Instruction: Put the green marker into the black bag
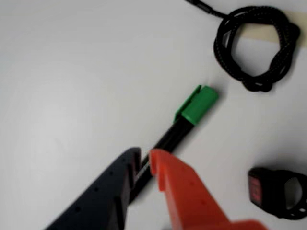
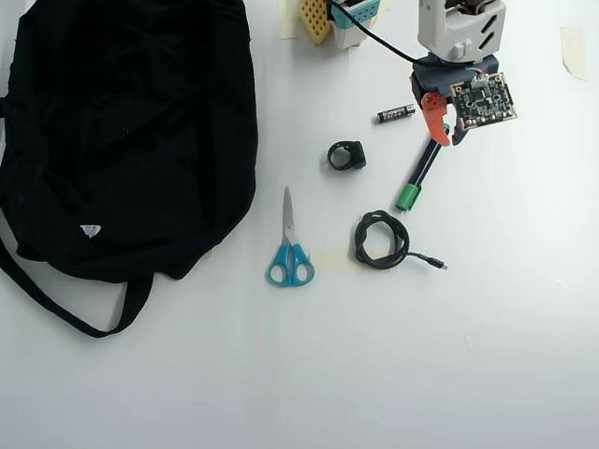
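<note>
Two fingers, one dark and one orange, are in front of the black barrel of the green marker (image 1: pixel 180 127) in the wrist view, the gripper (image 1: pixel 144 160) hanging well above the table with the jaws shut on nothing. In the overhead view the marker is lying on the white table (image 2: pixel 449 355), its green cap pointing toward seven o'clock. At nine o'clock from it, well apart, the black bag (image 2: pixel 122 122) is lying. Near the cap, at seven o'clock, a coiled cable (image 2: pixel 381 239) is resting.
</note>
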You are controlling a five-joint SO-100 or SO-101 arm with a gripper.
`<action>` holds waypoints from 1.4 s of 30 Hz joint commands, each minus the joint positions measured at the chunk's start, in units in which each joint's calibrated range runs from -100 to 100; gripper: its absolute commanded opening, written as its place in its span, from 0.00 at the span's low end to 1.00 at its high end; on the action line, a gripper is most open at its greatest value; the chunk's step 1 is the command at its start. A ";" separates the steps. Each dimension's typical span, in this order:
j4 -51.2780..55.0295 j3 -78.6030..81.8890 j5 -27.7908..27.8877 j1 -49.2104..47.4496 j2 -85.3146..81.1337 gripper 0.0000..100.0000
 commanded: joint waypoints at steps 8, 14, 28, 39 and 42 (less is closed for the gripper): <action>2.47 -5.91 -6.18 -1.76 2.95 0.02; 6.95 -6.00 -6.23 -1.76 2.04 0.02; 7.55 -5.73 -13.57 -5.88 1.87 0.02; 7.89 -5.55 -13.15 -5.73 1.96 0.02; 7.89 -5.19 -13.05 -5.73 1.96 0.02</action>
